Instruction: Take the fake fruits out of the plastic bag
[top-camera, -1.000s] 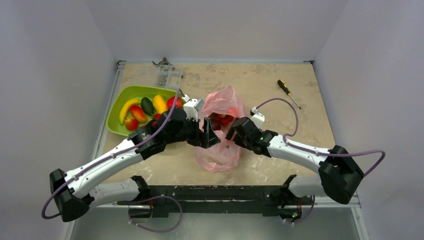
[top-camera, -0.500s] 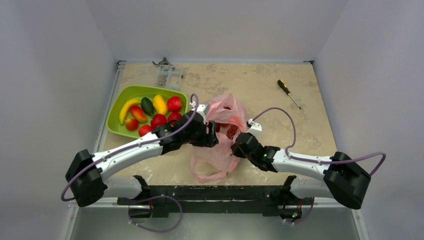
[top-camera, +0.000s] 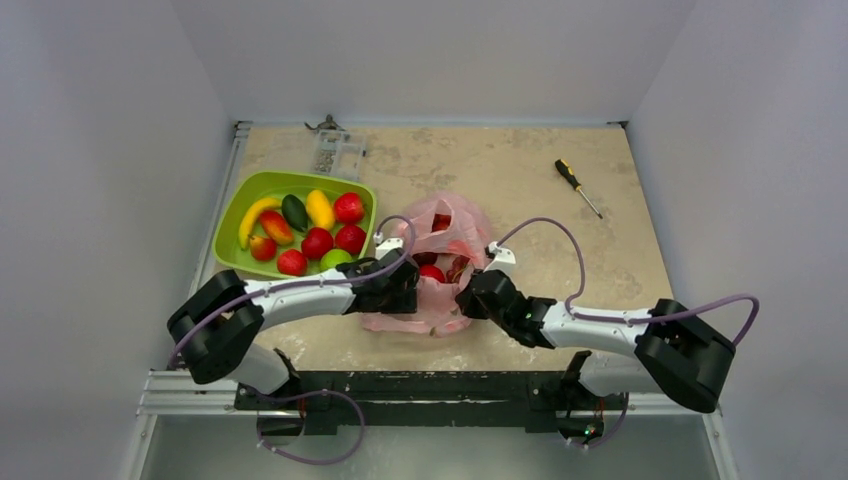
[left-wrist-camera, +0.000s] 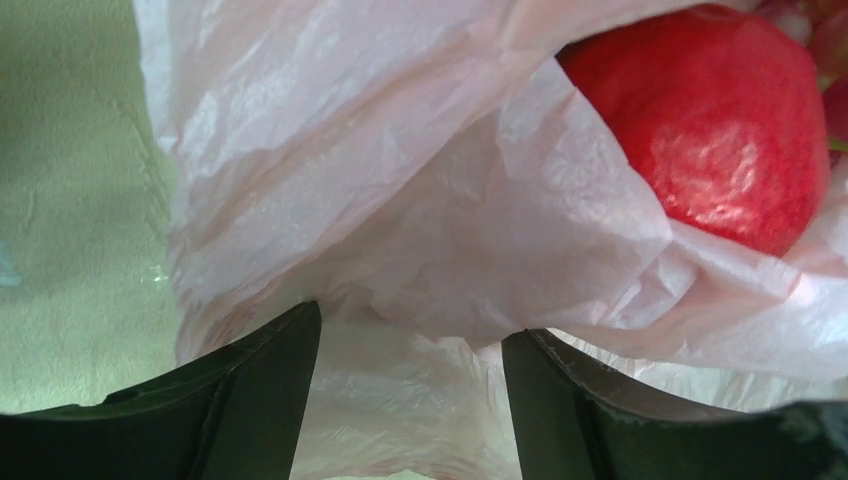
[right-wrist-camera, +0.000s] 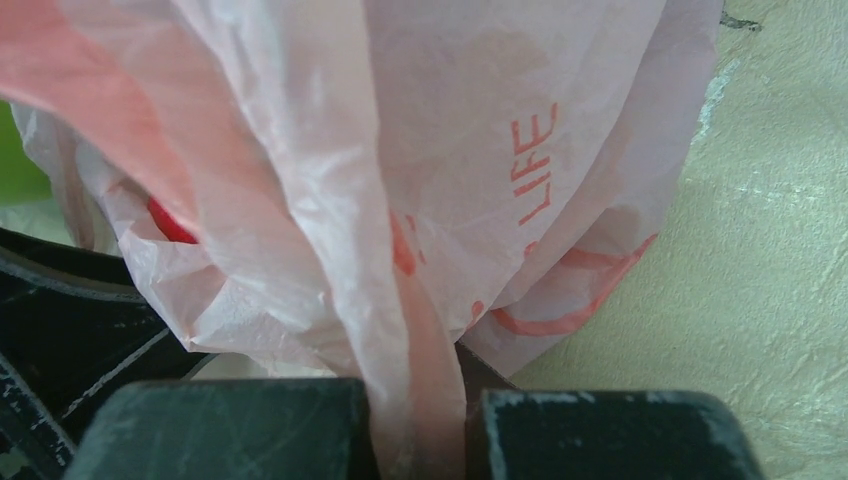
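The pink plastic bag (top-camera: 440, 225) lies crumpled mid-table between my two grippers. A red fake fruit (top-camera: 432, 272) shows in its mouth, and the left wrist view shows this red fruit (left-wrist-camera: 715, 130) wrapped in the film. My left gripper (top-camera: 408, 290) is at the bag's left side. Its jaws (left-wrist-camera: 410, 325) stand apart, with only loose bag film (left-wrist-camera: 400, 200) across the gap. My right gripper (top-camera: 468, 300) is at the bag's near right. It (right-wrist-camera: 420, 395) is shut on a gathered strip of the bag (right-wrist-camera: 330, 180).
A lime-green tray (top-camera: 232, 255) at the left holds several fruits, among them a banana (top-camera: 252, 218) and a red round one (top-camera: 348, 207). A screwdriver (top-camera: 575, 183) lies at the far right. A metal bracket (top-camera: 335, 150) sits at the back edge.
Both arms have dropped lower and drawn toward the near edge, and the bag has sunk and flattened with them. The right gripper has shut on the bag. The left jaws have narrowed a little.
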